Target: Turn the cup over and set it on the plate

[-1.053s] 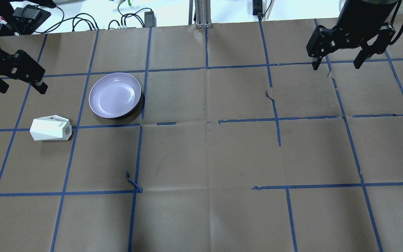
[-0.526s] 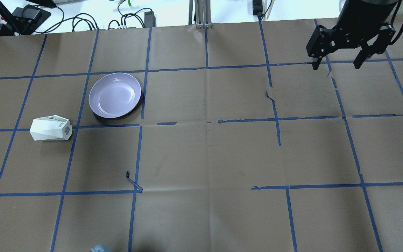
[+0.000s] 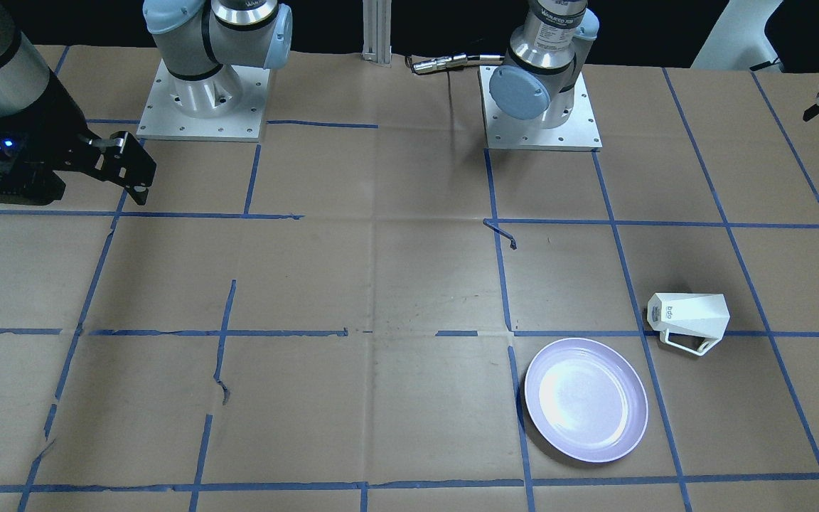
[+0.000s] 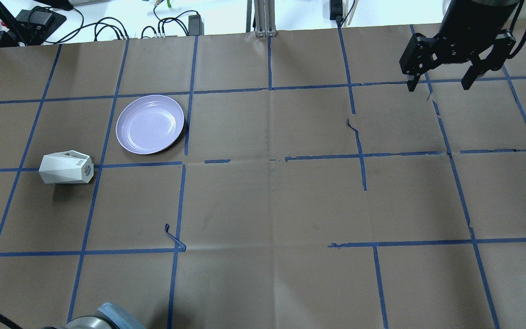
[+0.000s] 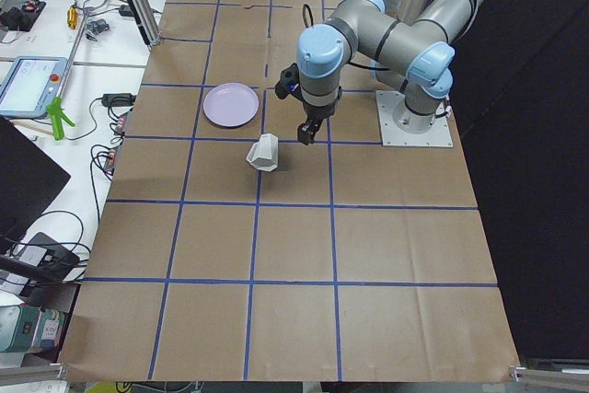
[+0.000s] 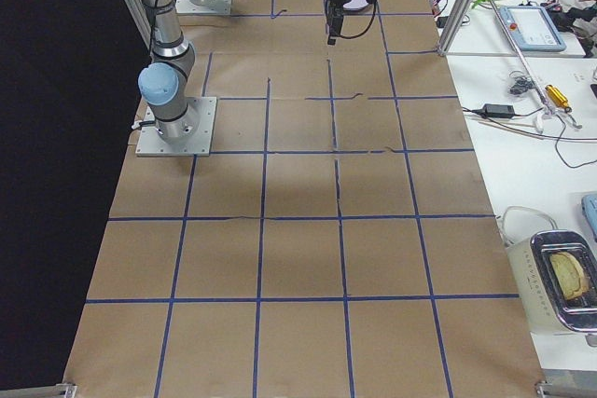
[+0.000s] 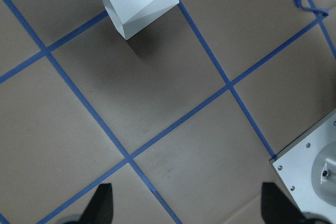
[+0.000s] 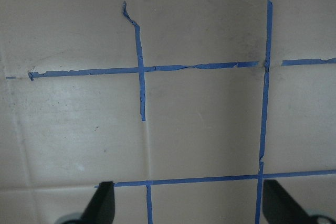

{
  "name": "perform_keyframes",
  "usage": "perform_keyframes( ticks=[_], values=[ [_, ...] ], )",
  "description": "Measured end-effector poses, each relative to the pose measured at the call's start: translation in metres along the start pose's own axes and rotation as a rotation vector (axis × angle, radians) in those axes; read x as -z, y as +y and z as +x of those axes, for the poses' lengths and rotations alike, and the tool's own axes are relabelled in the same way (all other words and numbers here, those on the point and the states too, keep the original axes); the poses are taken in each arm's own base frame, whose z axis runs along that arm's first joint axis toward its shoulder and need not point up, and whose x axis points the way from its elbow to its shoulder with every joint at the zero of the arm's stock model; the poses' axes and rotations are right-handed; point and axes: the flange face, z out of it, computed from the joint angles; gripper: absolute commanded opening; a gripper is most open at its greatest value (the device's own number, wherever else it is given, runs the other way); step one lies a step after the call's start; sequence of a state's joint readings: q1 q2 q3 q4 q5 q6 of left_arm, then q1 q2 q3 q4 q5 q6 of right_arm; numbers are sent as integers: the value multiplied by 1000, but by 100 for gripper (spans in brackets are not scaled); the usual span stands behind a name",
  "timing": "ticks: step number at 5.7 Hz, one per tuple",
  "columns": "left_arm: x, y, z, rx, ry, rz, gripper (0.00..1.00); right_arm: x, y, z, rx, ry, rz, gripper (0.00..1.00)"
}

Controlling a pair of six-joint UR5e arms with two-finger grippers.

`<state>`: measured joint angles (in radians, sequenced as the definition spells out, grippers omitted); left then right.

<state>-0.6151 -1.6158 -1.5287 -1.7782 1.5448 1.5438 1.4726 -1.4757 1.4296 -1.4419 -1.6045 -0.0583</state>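
where blue tape (image 4: 269, 64) grids paper (image 4: 267, 205), cup (image 4: 65, 167) lies sideways

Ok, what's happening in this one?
A two-arm robot is meant to flip the cup and set it on the plate, but neither arm holds anything. The white cup lies on its side on the paper-covered table, apart from the empty lavender plate. The left gripper hangs above the table, jaws open, with the cup near the top of its wrist view. The right gripper hovers open at the far side, away from both.
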Motion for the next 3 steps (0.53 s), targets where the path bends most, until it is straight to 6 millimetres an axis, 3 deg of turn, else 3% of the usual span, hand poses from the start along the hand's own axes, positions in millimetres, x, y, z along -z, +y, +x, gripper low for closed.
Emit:
perform_keyframes(
  ticks=[1, 3],
  values=[
    [-7, 7, -22, 7, -24, 5, 98, 0, 0, 0, 0, 0, 0, 100],
    [-50, -8, -91, 11, -61, 141, 97, 0, 0, 0, 0, 0, 0, 100]
  ],
)
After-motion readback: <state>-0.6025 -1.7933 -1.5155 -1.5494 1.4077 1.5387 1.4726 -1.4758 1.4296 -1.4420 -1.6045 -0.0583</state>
